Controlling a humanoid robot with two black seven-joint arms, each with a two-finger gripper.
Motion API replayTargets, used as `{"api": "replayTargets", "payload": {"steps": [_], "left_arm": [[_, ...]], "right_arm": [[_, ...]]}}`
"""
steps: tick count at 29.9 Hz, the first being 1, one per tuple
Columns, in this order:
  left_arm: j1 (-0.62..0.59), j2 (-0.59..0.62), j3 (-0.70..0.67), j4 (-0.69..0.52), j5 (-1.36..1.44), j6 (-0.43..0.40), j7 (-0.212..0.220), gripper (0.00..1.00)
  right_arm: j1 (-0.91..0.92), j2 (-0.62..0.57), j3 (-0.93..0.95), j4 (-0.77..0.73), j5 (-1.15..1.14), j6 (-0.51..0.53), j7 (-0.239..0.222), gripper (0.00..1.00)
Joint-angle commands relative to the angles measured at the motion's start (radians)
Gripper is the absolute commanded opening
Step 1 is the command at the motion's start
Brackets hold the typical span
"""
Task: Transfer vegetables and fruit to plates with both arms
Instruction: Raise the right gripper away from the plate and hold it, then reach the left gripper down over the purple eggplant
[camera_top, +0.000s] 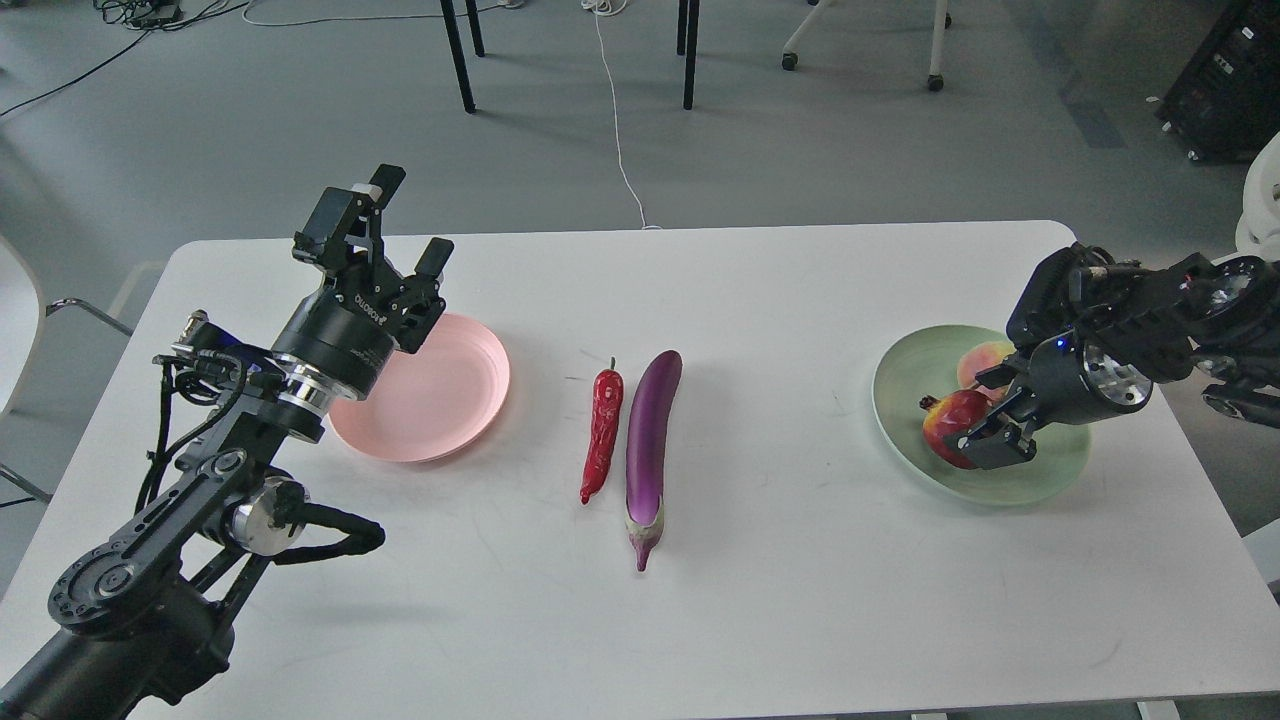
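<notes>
The purple eggplant and the red chili pepper lie side by side at the table's middle. The pink plate holds nothing. My left gripper is open and empty, raised over that plate's far left rim. The pale green plate sits at the right. The yellow-green fruit lies at its back, partly hidden. My right gripper has let go of the dark red pomegranate low in the green plate, its fingers still on either side of it.
The white table ends just right of the green plate. Chair and table legs stand on the grey floor behind, with a white cable. A dark cabinet stands at the far right.
</notes>
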Motion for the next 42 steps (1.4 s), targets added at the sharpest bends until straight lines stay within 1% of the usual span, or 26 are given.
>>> {"api": "replayTargets", "payload": {"steps": [1, 5, 7, 9, 13, 16, 19, 24, 26, 29, 31, 32, 34, 35, 37, 42], "left_arm": [[0.0, 0.0, 0.0, 0.0, 0.0, 0.001, -0.001, 0.98], [-0.002, 0.003, 0.0, 0.0, 0.0, 0.0, -0.001, 0.98], [-0.006, 0.004, 0.0, 0.0, 0.0, 0.0, -0.001, 0.98], [-0.009, 0.006, 0.0, 0.0, 0.0, 0.0, -0.001, 0.98], [-0.012, 0.006, 0.003, 0.0, 0.001, 0.0, -0.001, 0.98], [-0.016, 0.007, 0.017, -0.002, 0.005, 0.0, -0.001, 0.98], [-0.028, 0.013, 0.041, -0.014, 0.064, 0.001, -0.003, 0.98], [-0.034, 0.02, 0.066, -0.046, 0.27, 0.0, -0.001, 0.98], [-0.046, 0.042, 0.104, -0.07, 0.366, 0.0, 0.008, 0.98], [-0.097, 0.096, 0.217, -0.08, 0.558, 0.001, 0.02, 0.98], [-0.173, 0.131, 0.311, -0.08, 0.684, -0.006, 0.058, 0.98], [-0.23, 0.148, 0.369, -0.08, 0.728, -0.02, 0.081, 0.98], [-0.339, 0.17, 0.47, -0.075, 0.764, -0.063, 0.117, 0.98], [-0.395, 0.173, 0.516, -0.071, 0.767, -0.086, 0.137, 0.98], [-0.491, 0.173, 0.592, -0.055, 0.775, -0.124, 0.179, 0.98], [-0.702, 0.167, 0.815, 0.017, 0.784, -0.203, 0.342, 0.98]], "right_arm": [[0.001, -0.005, 0.005, 0.009, 0.001, -0.002, 0.0, 0.94], [0.055, -0.043, 0.05, 0.061, 0.021, -0.007, 0.0, 0.95], [0.078, -0.074, 0.125, 0.092, 0.064, -0.007, 0.0, 0.96], [0.08, -0.104, 0.21, 0.106, 0.181, -0.007, 0.0, 0.96], [0.022, -0.135, 0.326, 0.106, 0.53, -0.011, 0.0, 0.97], [-0.092, -0.149, 0.459, 0.094, 0.803, -0.013, 0.0, 0.97], [-0.273, -0.149, 0.635, 0.098, 1.053, -0.013, 0.0, 0.97], [-0.552, -0.143, 0.939, 0.103, 1.323, 0.01, 0.0, 0.98], [-0.645, -0.137, 1.048, 0.097, 1.439, 0.05, 0.0, 0.98], [-0.733, -0.134, 1.145, 0.081, 1.552, 0.159, 0.0, 0.98], [-0.762, -0.135, 1.171, 0.064, 1.59, 0.238, 0.0, 0.98], [-0.773, -0.135, 1.18, 0.052, 1.609, 0.284, 0.0, 0.98], [-0.796, -0.135, 1.183, 0.02, 1.655, 0.375, 0.0, 0.98], [-0.808, -0.135, 1.183, 0.003, 1.67, 0.401, 0.0, 0.98], [-0.827, -0.135, 1.183, -0.026, 1.673, 0.401, 0.0, 0.98], [-0.862, -0.135, 1.183, -0.041, 1.672, 0.401, 0.0, 0.99]]}}
